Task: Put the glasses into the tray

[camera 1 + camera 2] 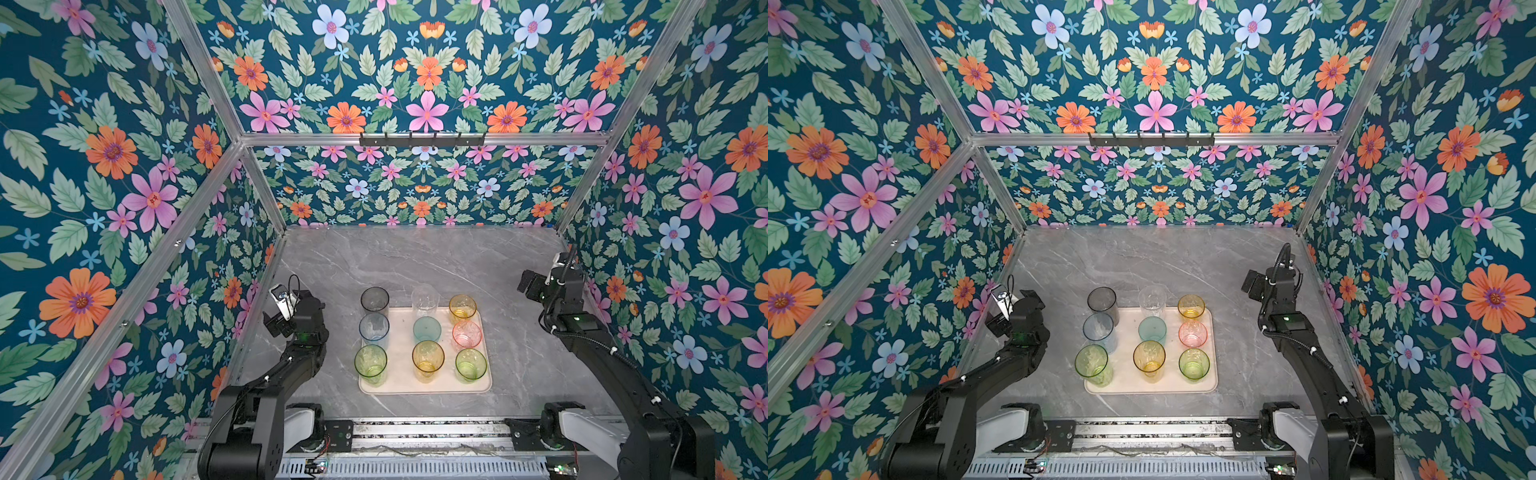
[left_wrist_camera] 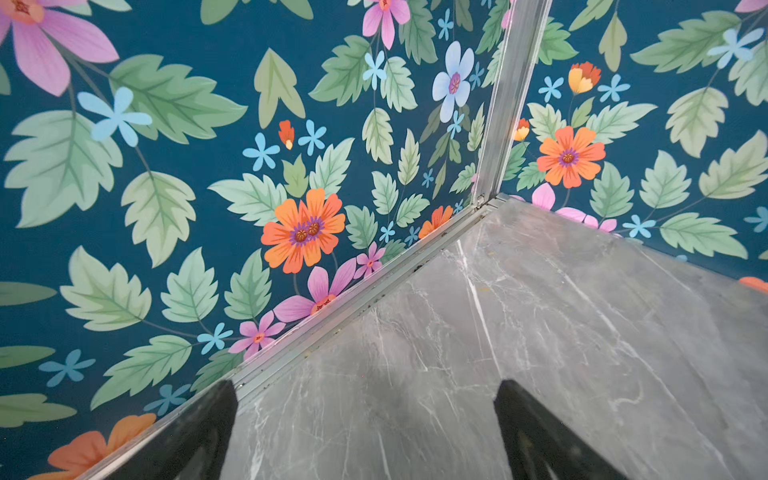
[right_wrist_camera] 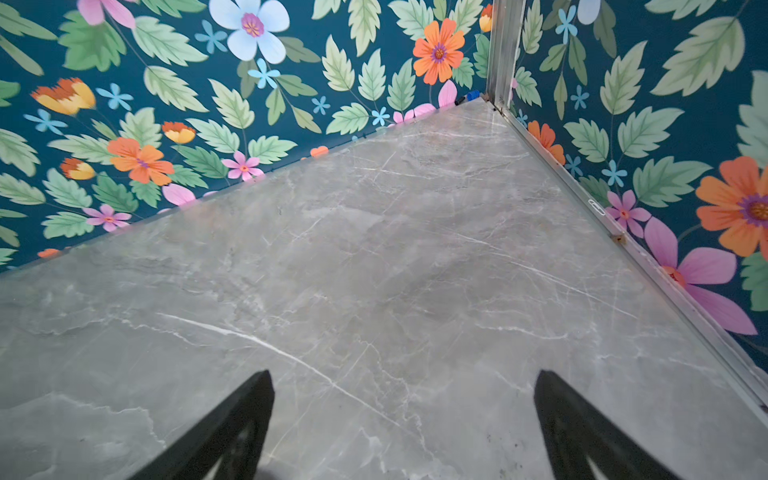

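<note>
Floral walls (image 1: 124, 174) boxed in the grey marble table (image 1: 415, 257). Your tray (image 1: 424, 386) sat lower centre in both top views, on the near half of that table. You had all nine glasses upright in three rows of three. In the far row stood the smoky grey glass (image 1: 375, 299), the clear glass (image 1: 424, 297) and the far amber glass (image 1: 462, 307). The middle row held the pale blue glass (image 1: 374, 328), the teal glass (image 1: 427, 329) and the pink glass (image 1: 466, 333). The near row held the left green glass (image 1: 370, 361), the near amber glass (image 1: 428, 358) and the right green glass (image 1: 471, 363). No tumbler stood out on the bare marble, so I'd call the task done or near enough. One check: the grey and clear ones sat right at the tray's far rim, the grey at its upper-left corner. From this angle I couldn't tell if their bases were fully inside the rim, so nudge them if not. Your left gripper (image 1: 277, 323) hung left of the tray, and your right gripper (image 1: 524, 283) sat upper right, both well apart from the glasses. The wrist views showed the left fingers (image 2: 199, 436) and the right fingers (image 3: 232, 428) spread wide over bare marble, holding nothing and touching nothing.
</note>
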Controlling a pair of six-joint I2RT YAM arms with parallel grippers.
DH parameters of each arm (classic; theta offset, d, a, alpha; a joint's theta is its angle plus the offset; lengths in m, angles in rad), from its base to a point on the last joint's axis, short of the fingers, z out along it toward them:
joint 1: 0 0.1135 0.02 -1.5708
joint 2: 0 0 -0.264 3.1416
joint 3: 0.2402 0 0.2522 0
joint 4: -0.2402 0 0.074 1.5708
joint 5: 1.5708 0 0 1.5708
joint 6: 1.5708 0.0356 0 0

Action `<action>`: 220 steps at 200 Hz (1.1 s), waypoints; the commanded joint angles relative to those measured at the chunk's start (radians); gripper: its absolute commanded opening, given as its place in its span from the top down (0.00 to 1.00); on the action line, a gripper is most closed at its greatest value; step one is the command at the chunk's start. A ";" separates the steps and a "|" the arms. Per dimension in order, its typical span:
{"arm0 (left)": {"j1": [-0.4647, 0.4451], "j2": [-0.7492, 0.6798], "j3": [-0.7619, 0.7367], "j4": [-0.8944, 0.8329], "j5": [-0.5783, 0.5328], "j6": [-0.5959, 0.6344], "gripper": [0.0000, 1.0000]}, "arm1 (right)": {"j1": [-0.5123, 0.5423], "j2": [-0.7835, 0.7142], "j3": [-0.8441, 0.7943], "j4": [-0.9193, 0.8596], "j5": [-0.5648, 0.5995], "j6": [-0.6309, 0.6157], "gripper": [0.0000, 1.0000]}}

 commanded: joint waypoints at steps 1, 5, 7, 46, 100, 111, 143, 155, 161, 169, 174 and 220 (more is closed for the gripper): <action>0.002 0.033 -0.017 0.157 -0.018 0.073 0.01 | -0.041 0.020 -0.055 0.194 -0.010 -0.025 0.02; 0.003 0.037 -0.024 0.166 -0.009 0.079 0.01 | -0.051 0.027 -0.070 0.220 -0.028 -0.025 0.02; 0.003 0.039 -0.027 0.176 -0.004 0.081 0.01 | -0.055 0.031 -0.078 0.234 -0.037 -0.026 0.02; 0.009 0.075 -0.059 0.238 0.140 0.119 0.01 | -0.077 0.071 -0.185 0.407 -0.036 -0.094 0.02; 0.017 0.192 -0.042 0.321 0.319 0.131 0.01 | -0.081 0.155 -0.211 0.464 -0.042 -0.144 0.02; 0.021 0.208 -0.045 0.357 0.332 0.122 0.01 | -0.081 0.170 -0.219 0.488 -0.065 -0.151 0.02; 0.023 0.254 -0.068 0.458 0.415 0.128 0.01 | -0.081 0.197 -0.279 0.608 -0.098 -0.169 0.01; 0.023 0.270 -0.074 0.489 0.436 0.140 0.01 | -0.080 0.210 -0.291 0.633 -0.090 -0.165 0.01; 0.023 0.272 -0.077 0.496 0.445 0.142 0.01 | -0.081 0.223 -0.300 0.657 -0.088 -0.165 0.01; 0.023 0.273 -0.078 0.497 0.448 0.142 0.01 | -0.081 0.240 -0.314 0.703 -0.093 -0.168 0.01; 0.023 0.274 -0.077 0.497 0.448 0.143 0.01 | -0.080 0.250 -0.320 0.725 -0.097 -0.170 0.01; 0.021 0.325 -0.097 0.589 0.501 0.172 0.01 | -0.081 0.330 -0.374 0.881 -0.155 -0.194 0.01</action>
